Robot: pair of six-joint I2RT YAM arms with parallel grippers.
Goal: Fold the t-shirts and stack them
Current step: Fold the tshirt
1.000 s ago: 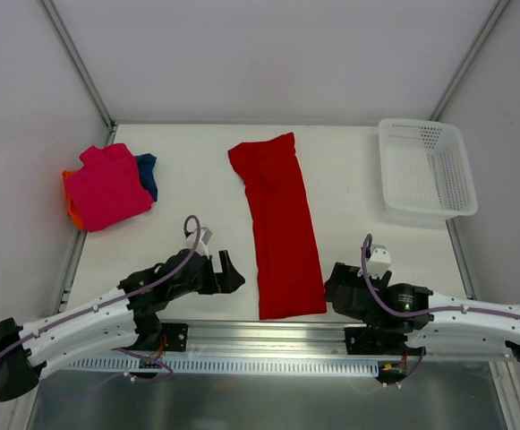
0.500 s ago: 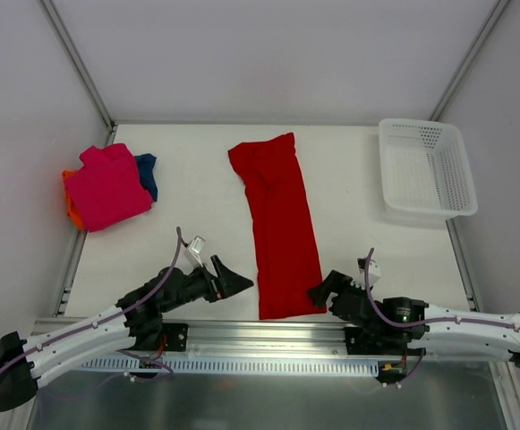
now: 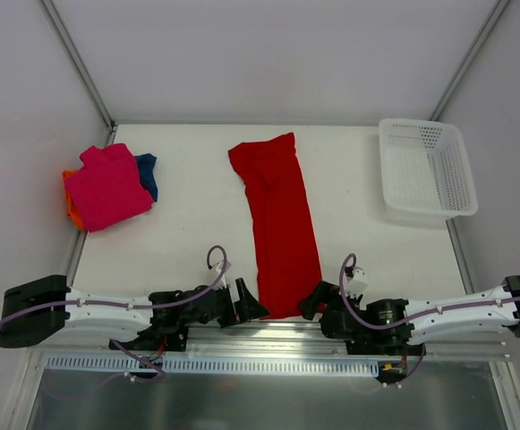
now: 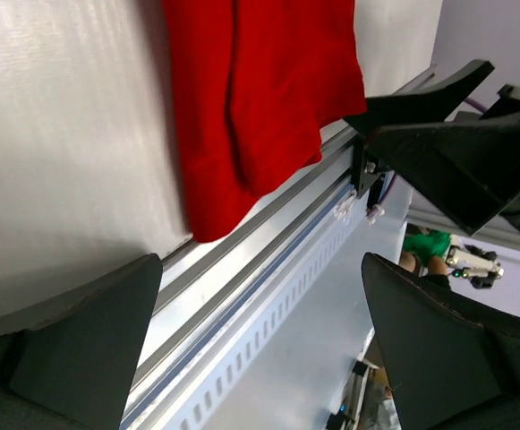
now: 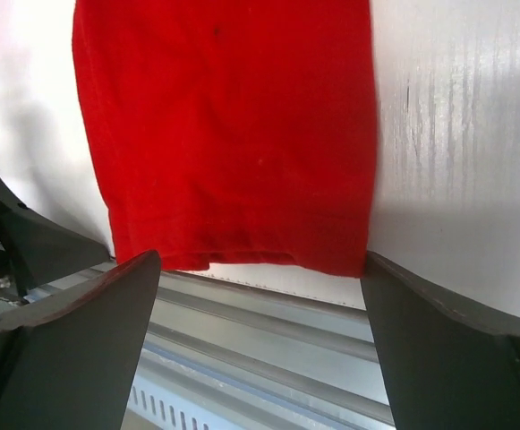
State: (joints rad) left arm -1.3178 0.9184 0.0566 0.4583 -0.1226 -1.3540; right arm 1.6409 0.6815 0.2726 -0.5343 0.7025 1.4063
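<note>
The left pincer [image 3: 249, 306] and right pincer [image 3: 310, 301] are spread wide, flanking the near hem of the red t-shirt [image 3: 280, 224], which lies as a long folded strip on the desk [image 3: 188, 251]. The cloth looks soft, light and limp; grip each near hem corner, pinching all layers

T-shirt [image 3: 279, 224] central, near hem between left tool [image 3: 252, 303] and right tool [image 3: 306, 300]; t-shirt pile [image 3: 107, 186] far-left, basket [image 3: 425, 170] far-right.

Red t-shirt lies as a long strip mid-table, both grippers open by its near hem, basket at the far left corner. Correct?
No: the top external view shows the white mesh basket at the far right corner. The red t-shirt, left gripper and right gripper are as stated.
</note>
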